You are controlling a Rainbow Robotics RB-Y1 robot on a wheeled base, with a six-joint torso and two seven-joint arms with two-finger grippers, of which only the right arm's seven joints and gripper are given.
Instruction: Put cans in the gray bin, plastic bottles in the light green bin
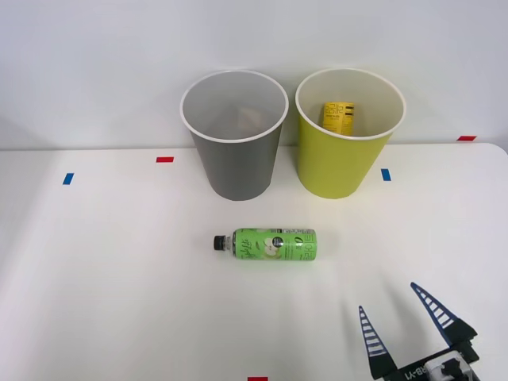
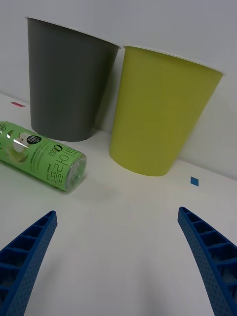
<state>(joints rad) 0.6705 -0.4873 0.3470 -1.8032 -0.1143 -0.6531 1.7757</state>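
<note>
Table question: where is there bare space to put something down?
Most of the table is bare: the whole left side beyond the green bottle, and the strip between that bottle and the open right end effector. It is crowded at the back, where the gray bin and light green bin stand close together.

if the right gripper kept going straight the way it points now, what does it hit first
Probably the light green bin: the open right gripper faces bare table, then that bin's wall. The green-label bottle lies off to one side, though depth is hard to judge.
</note>
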